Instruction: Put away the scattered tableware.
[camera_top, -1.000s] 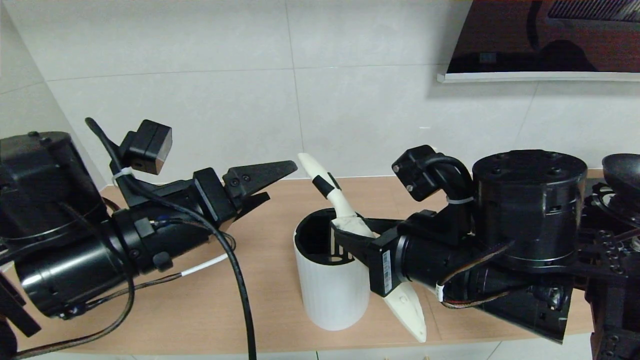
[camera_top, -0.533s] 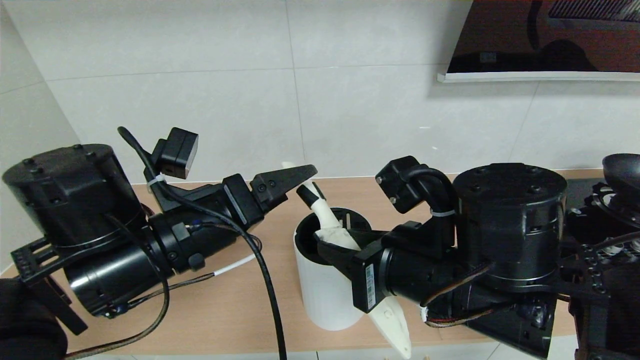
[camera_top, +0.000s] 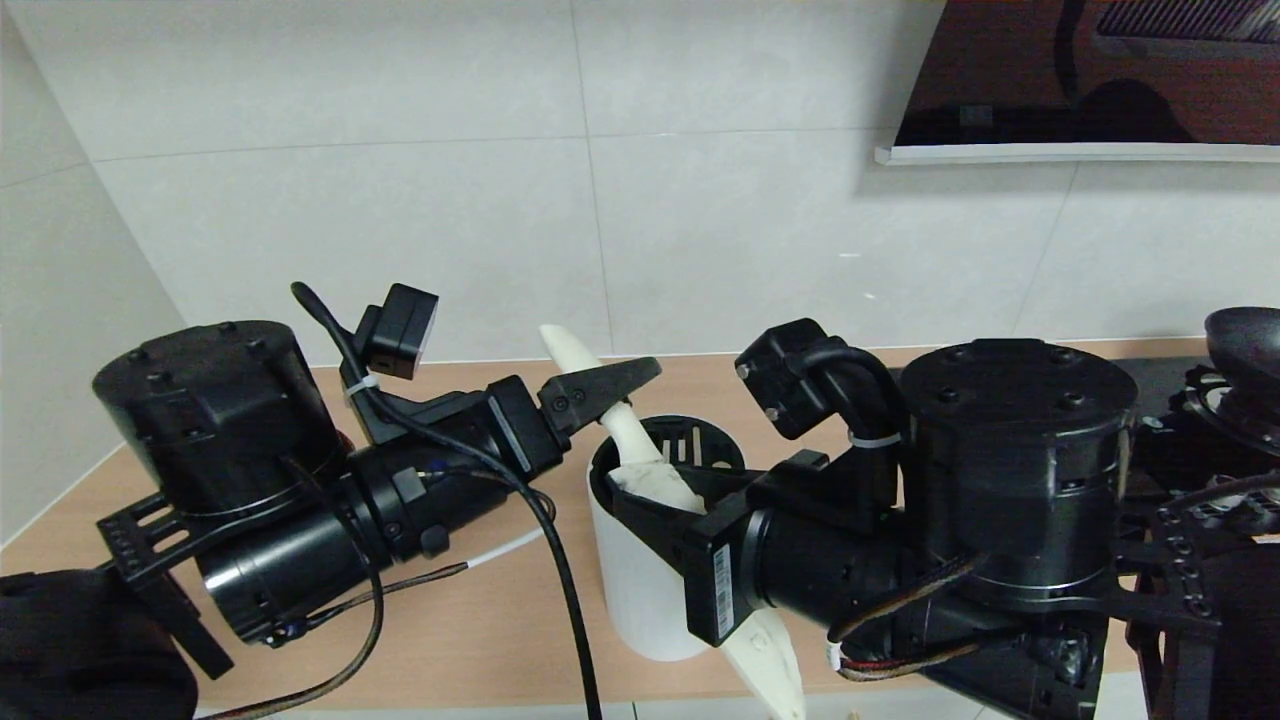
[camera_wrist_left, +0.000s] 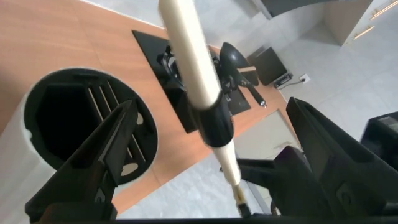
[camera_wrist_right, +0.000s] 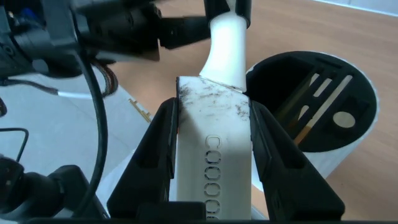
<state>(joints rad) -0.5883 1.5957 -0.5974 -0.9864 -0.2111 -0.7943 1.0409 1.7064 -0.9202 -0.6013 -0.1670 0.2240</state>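
My right gripper is shut on a white spatula with a black band on its handle. It holds the spatula slanted above the front rim of a white cylindrical holder with a black inside. The blade hangs down in front of the holder. My left gripper is open, its fingers on either side of the raised handle without touching it. The right wrist view shows the fingers pressed against the spatula, and slots inside the holder.
The holder stands on a wooden counter against a tiled wall. A black cooktop with a dark pan sits at the right end. A range hood hangs above it.
My left arm has swung right until its open fingers straddle the spatula handle. My right gripper has carried the spatula left over the holder's front.
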